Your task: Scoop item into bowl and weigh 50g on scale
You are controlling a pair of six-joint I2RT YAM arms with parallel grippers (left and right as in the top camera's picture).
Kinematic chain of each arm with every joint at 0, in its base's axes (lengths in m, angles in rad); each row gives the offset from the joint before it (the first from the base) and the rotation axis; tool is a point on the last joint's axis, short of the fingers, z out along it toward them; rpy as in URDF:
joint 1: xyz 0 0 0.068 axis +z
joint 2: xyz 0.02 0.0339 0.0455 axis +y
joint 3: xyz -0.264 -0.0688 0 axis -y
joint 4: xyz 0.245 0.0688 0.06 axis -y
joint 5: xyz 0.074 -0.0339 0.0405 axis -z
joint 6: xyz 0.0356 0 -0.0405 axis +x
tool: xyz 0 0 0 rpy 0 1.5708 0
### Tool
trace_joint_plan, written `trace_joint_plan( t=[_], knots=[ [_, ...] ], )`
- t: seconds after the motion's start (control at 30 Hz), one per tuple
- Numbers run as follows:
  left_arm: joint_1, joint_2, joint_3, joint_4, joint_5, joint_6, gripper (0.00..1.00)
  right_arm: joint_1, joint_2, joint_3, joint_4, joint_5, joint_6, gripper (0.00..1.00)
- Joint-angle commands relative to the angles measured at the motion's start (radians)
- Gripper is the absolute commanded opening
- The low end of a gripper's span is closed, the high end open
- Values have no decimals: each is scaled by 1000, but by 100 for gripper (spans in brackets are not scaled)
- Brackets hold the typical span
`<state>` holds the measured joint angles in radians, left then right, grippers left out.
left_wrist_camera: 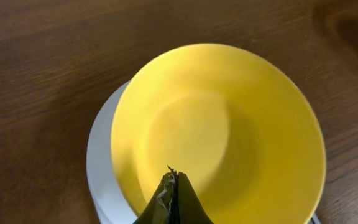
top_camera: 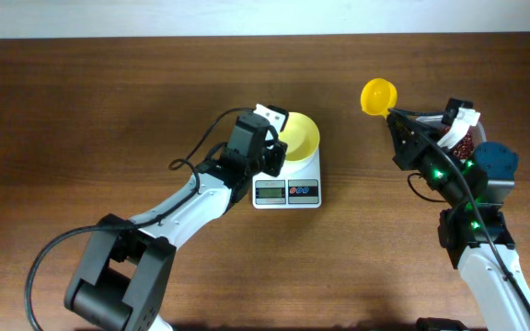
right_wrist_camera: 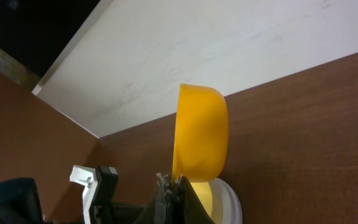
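Scale (top_camera: pixel 288 184) sits mid-table, display and buttons on its front edge. Yellow bowl (left_wrist_camera: pixel 219 134) rests on the scale's round top, upright, inside plain yellow. Left claw (left_wrist_camera: pixel 173 186) is at the bowl's near rim, fingers pressed together. Cannot tell if the rim is nipped between them. In the overhead view the left claw (top_camera: pixel 270 142) sits at the bowl's left edge.

Right claw (right_wrist_camera: pixel 171 185) is pinching the yellow scoop (right_wrist_camera: pixel 201 134) by its lower end. The scoop is tipped on its side, in the air above the wooden table (top_camera: pixel 109 101). From overhead the scoop (top_camera: pixel 379 96) is right of the bowl and apart from it. Beans (top_camera: pixel 458 145) show as a dark red patch beside the right arm, far right, well apart from the bowl. What holds them is mostly hidden.
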<state>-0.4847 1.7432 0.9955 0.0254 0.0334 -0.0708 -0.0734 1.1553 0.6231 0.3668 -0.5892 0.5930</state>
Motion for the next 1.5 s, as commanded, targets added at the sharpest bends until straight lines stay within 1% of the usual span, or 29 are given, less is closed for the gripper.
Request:
trace_joint_plan(
  t=[0.0, 0.47, 0.57, 0.8, 1.1, 1.13, 1.2, 1.27, 1.33, 1.37, 1.47],
  knots=[
    [3, 9, 8, -14, -41, 13, 0, -6, -3, 17, 3, -2, -13, 4],
    [3, 9, 8, -23, -60, 13, 0, -6, -3, 17, 3, -2, -13, 4],
    [3, 9, 8, -39, -101, 13, 0, -6, -3, 17, 3, -2, -13, 4],
    [3, 8, 10, -42, -106, 13, 0, -6, -3, 17, 3, -2, -13, 4],
    [3, -13, 93, -42, -97, 12, 0, -6, -3, 17, 3, -2, -13, 4],
    [3, -37, 111, -43, -59, 12, 0, -6, -3, 17, 3, -2, -13, 4],
    [3, -77, 114, -61, -36, 13, 0, -6, -3, 17, 3, -2, -13, 4],
    [3, -143, 114, -149, -37, 13, 0, -6, -3, 17, 3, -2, -13, 4],
    [3, -225, 114, -283, -36, 13, 0, -6, -3, 17, 3, -2, -13, 4],
    [3, -276, 114, -384, -7, 13, 0, -6, -3, 17, 3, -2, -13, 4],
    [-6, -333, 112, -585, 72, 15, 0, -6, -2, 17, 3, -2, -14, 4]
  ],
)
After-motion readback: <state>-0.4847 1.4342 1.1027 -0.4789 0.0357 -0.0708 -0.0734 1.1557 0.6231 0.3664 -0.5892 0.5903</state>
